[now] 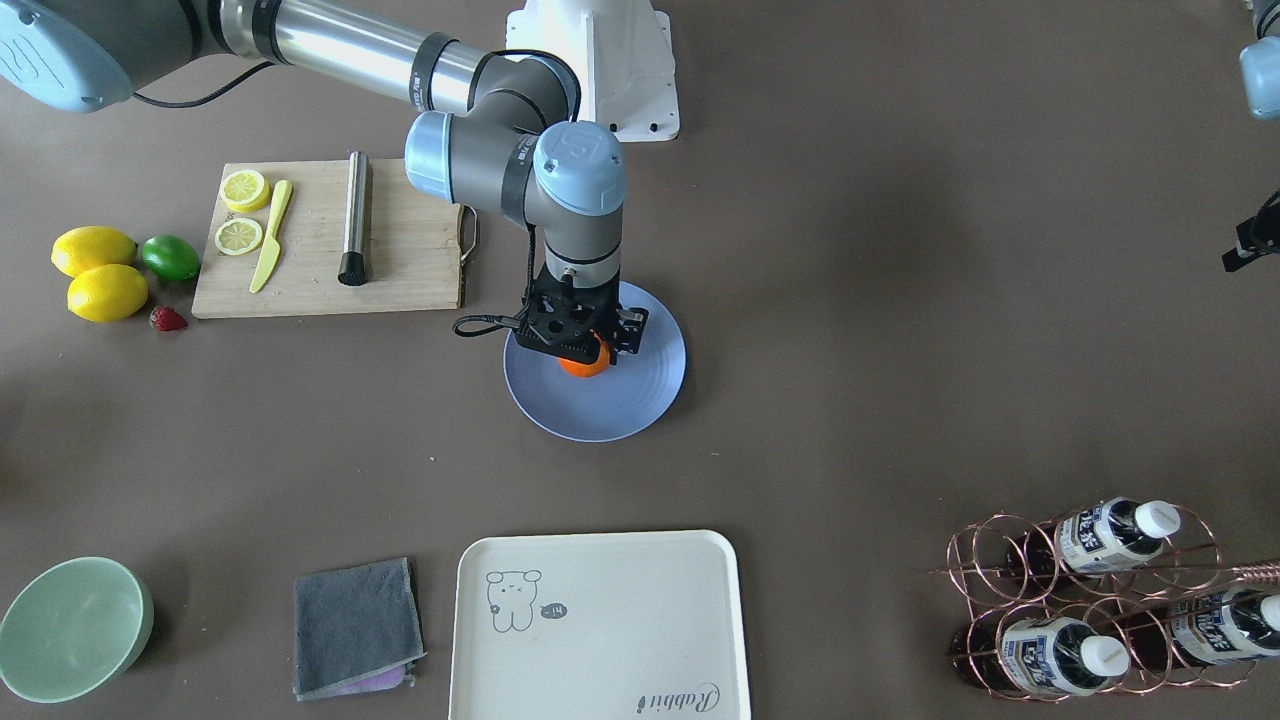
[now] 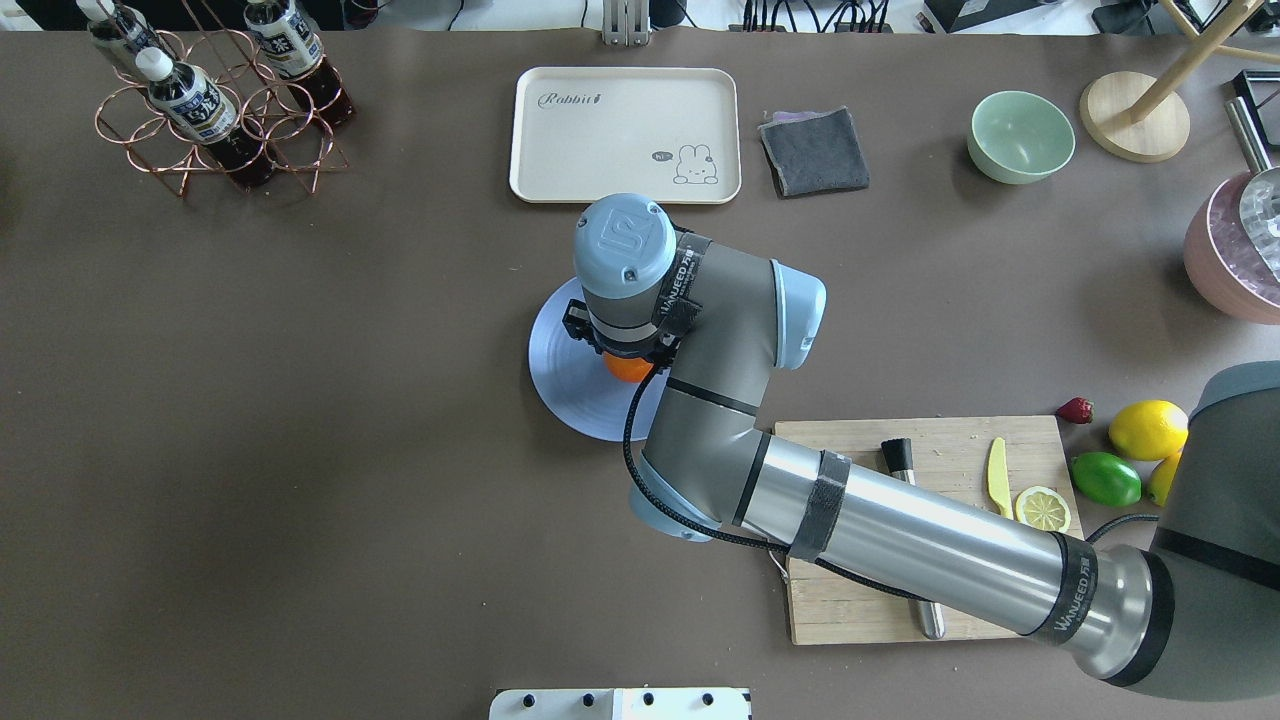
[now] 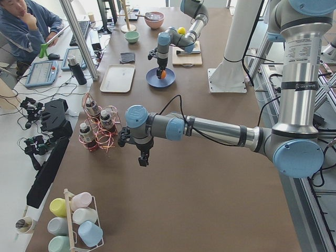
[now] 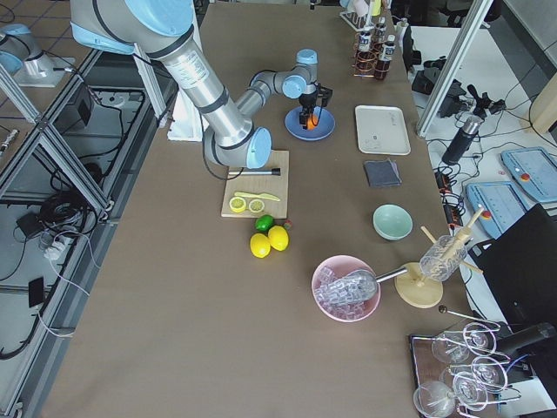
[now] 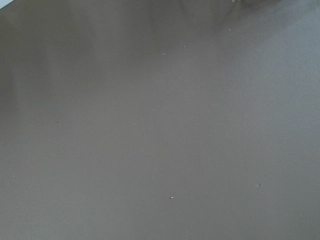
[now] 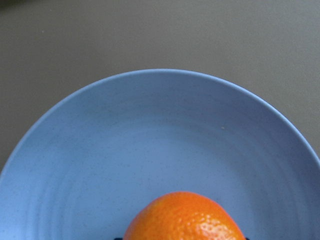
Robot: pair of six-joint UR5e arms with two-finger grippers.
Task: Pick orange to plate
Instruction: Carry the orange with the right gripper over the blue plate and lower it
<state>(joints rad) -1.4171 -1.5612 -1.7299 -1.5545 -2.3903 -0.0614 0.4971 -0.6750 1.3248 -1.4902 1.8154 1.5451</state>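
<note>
The orange [image 1: 585, 364] sits between the fingers of my right gripper [image 1: 583, 350], which is shut on it just over the near half of the periwinkle-blue plate [image 1: 640, 400]. In the right wrist view the orange [image 6: 185, 217] fills the bottom centre with the plate [image 6: 150, 140] spread behind it; the fingers do not show there. From overhead, the wrist hides most of the orange [image 2: 628, 368] and part of the plate [image 2: 560, 385]. My left gripper [image 3: 143, 161] hangs over bare table far from the plate, only its edge showing in the front view; I cannot tell whether it is open or shut.
A wooden cutting board [image 1: 400, 270] with lemon slices, a yellow knife and a metal rod lies beside the plate. Two lemons [image 1: 95, 270], a lime [image 1: 170, 257] and a strawberry [image 1: 167, 319] lie past it. A cream tray [image 1: 600, 630], grey cloth [image 1: 355, 625], green bowl [image 1: 70, 630] and bottle rack [image 1: 1100, 600] line the far side.
</note>
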